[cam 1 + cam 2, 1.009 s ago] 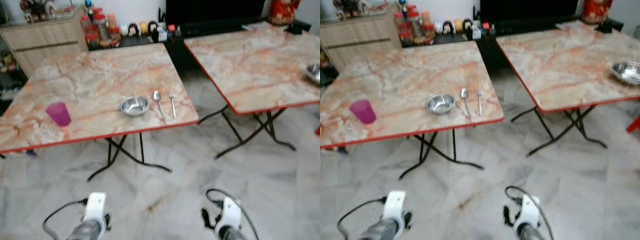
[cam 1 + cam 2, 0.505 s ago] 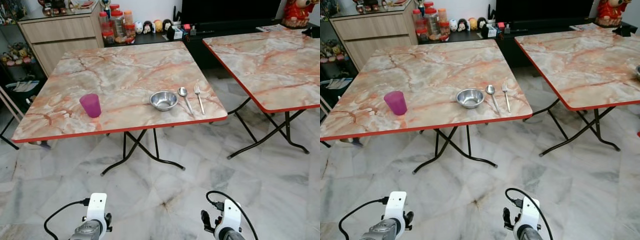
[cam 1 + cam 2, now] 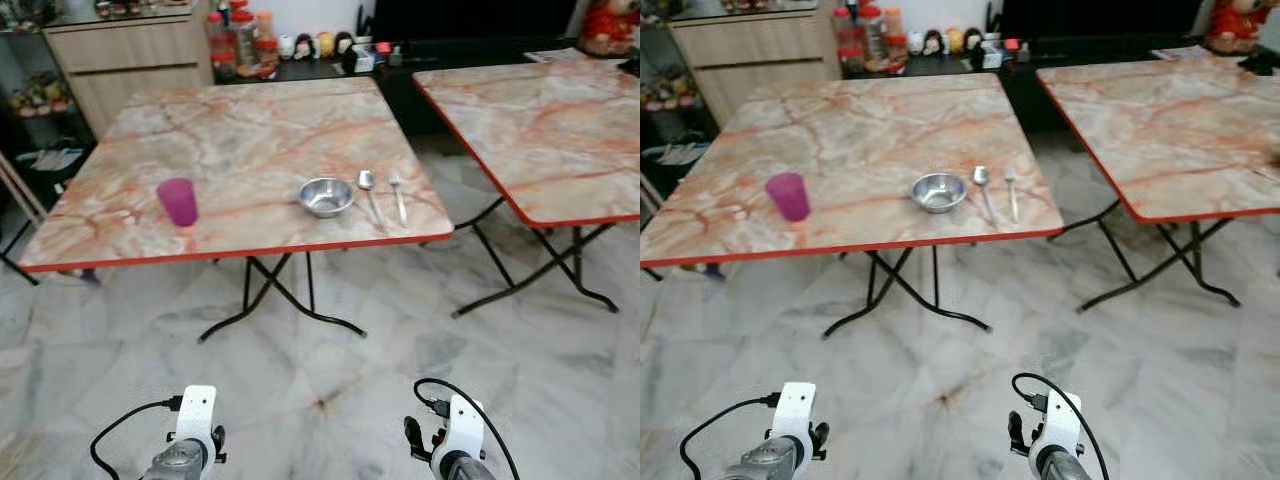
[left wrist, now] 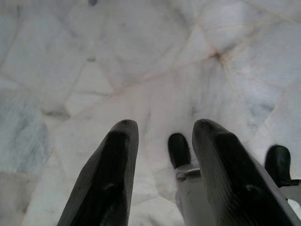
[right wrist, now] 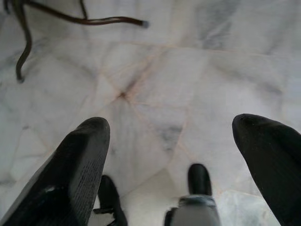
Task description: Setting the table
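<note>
You have a wide stretch of pale marble floor (image 3: pixel 330 350) between you and the square marble-patterned folding table with a red edge (image 3: pixel 240 250); a second table of the same kind (image 3: pixel 560 215) stands to its right, with a floor gap between them. Your left gripper (image 4: pixel 161 129) and right gripper (image 5: pixel 171 129) both hang low over the floor, each with its black fingers spread apart and nothing between them. The place setting lies well ahead of both grippers, near the table's front edge, right of centre: a small round steel bowl (image 3: pixel 326 196), then just to its right a steel spoon (image 3: pixel 368 190), then a steel fork (image 3: pixel 398 195). Spoon and fork lie side by side, long axes running front to back, heads toward the far side. A translucent magenta plastic cup (image 3: pixel 178 201) stands upright, well to the bowl's left.
</note>
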Controlling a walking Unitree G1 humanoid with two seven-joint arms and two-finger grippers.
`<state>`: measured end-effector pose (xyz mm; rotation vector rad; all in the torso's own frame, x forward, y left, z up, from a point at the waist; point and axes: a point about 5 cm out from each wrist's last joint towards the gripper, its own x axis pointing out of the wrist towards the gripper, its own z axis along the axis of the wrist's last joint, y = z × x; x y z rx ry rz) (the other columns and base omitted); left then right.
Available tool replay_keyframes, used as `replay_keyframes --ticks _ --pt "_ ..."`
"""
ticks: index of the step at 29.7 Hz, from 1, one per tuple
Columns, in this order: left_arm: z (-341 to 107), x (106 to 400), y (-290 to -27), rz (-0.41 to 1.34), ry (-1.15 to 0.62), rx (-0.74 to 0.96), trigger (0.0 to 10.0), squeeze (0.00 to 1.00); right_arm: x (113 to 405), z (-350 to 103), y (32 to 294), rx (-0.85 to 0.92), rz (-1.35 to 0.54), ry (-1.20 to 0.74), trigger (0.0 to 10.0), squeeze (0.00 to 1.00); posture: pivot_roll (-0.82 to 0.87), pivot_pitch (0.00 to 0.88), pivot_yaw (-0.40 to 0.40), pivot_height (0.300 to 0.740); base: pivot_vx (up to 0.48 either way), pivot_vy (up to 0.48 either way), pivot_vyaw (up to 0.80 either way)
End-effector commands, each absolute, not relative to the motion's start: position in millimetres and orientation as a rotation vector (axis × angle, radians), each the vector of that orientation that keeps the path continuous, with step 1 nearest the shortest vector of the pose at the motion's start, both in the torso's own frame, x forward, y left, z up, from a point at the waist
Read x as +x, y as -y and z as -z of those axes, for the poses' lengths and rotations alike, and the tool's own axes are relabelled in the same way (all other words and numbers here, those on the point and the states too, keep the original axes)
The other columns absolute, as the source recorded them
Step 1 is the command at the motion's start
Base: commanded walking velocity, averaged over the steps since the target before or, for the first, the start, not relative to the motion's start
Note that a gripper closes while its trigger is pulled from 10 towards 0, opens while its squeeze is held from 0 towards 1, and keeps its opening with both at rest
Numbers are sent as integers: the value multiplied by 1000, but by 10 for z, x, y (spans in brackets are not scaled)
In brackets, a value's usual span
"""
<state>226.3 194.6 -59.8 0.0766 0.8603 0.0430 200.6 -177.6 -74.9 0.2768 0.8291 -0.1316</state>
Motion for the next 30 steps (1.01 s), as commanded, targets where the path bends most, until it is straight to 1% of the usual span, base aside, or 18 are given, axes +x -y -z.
replay_keyframes --ticks 1,13,22,23,24,30 --pt "598 2267 -1923 -37 -856 87 10000 0 1989 752 1825 274 144 -829 10000 0 -42 0 26 740 0 -465 0" --pt "610 2250 -1919 -45 -862 83 10000 0 1980 755 1845 251 138 -836 10000 0 -44 0 18 740 0 -472 0" --pt "611 2243 -1947 -55 -865 103 10000 0 1973 759 1850 248 136 -843 10000 0 -41 0 13 740 0 0 0" --pt "614 2238 -1947 -54 -865 103 10000 894 1970 761 1849 247 135 -844 10000 0 -40 0 12 740 0 0 0" --pt "620 2228 -1944 -53 -867 98 10000 1000 1964 765 1845 246 133 -849 10000 0 -39 0 10 740 0 0 0" --pt "639 2202 -1930 -48 -876 89 10000 1000 1958 770 1838 243 128 -853 10000 0 -38 0 9 740 0 0 0"
